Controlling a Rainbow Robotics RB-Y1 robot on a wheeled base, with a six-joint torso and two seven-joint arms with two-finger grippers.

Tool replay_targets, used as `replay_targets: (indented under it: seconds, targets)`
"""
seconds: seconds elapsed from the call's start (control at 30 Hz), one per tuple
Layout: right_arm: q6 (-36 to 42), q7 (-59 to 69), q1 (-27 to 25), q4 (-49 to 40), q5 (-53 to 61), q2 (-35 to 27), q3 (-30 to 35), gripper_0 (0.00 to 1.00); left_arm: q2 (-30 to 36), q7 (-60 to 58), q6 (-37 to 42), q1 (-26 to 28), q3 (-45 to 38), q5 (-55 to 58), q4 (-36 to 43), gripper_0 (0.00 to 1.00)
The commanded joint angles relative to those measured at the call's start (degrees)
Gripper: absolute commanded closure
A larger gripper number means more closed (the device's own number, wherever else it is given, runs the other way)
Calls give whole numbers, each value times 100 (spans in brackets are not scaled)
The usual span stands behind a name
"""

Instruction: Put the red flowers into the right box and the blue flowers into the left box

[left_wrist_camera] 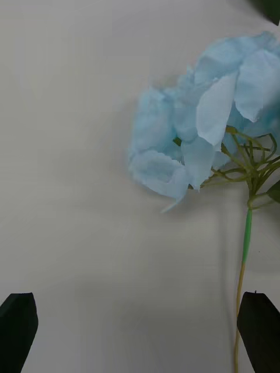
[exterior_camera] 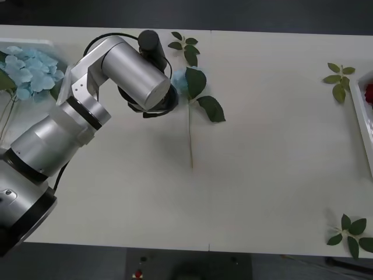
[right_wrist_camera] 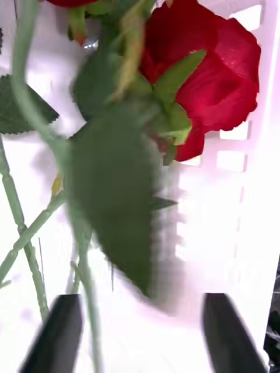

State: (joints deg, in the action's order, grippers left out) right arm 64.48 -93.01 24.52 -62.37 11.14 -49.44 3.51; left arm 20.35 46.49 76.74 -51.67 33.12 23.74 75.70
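White tabletop [exterior_camera: 262,175] runs the full width of the front view, and on it, a little left of centre, lies one fluffy pale sky-blue hydrangea-like flower on a long thin stem [exterior_camera: 190,125]. Its stem points toward the robot, its head lies at the far end, largely hidden by the silver left arm, and two large dark green leaves fan out to the right of the stem.

The left gripper [left_wrist_camera: 140,332] hangs over this flower with its two black fingers spread wide and nothing between them. In the left wrist view the blue head sits ahead of the fingers and off toward one of them, and the green stem runs down beside that fingertip [left_wrist_camera: 256,326] rather than through the middle of the gap. So the gripper looks offset sideways from the stem (not by much). A grasp would probably need it to shift across until the stem lies between the fingers. The left arm is plainly the nearer one.

The shallow white plastic left tray [exterior_camera: 29,44] sits at the far left corner with blue blooms already in it, near the arm's elbow.

The right gripper [right_wrist_camera: 140,332] is also open and holds nothing. It hovers over the white slotted right tray [exterior_camera: 364,125] at the right edge, where an artificial red rose with green leaves [right_wrist_camera: 204,76] lies inside. Loose green leaf sprigs [exterior_camera: 339,79] lie near the table's right side.
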Motion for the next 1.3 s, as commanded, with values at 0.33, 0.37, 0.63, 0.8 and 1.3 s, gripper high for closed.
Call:
replay_targets:
  seconds: [0.33,0.37,0.63,0.8,1.3]
  targets:
    - [909,-367,-88,-697,1434,-329,484,4,-436,-211,-98,-406,300,298,76,0]
    - [1041,-367,-88,-829,1549,-356,519,4,-453,-228,-116,-406,326,289,76,0]
    - [2781,-77,-88,-2886,3456,-839,932,4,-752,-799,-423,-371,977,-195,50,0]
    - [2860,424,-96,-3967,4405,-1050,879,4,-822,-1107,-546,-388,1319,-379,-91,0]
    - [-1781,785,-782,-5153,6875,-2017,-1345,4,-1411,-1063,-1513,-713,1381,-906,-2042,0]
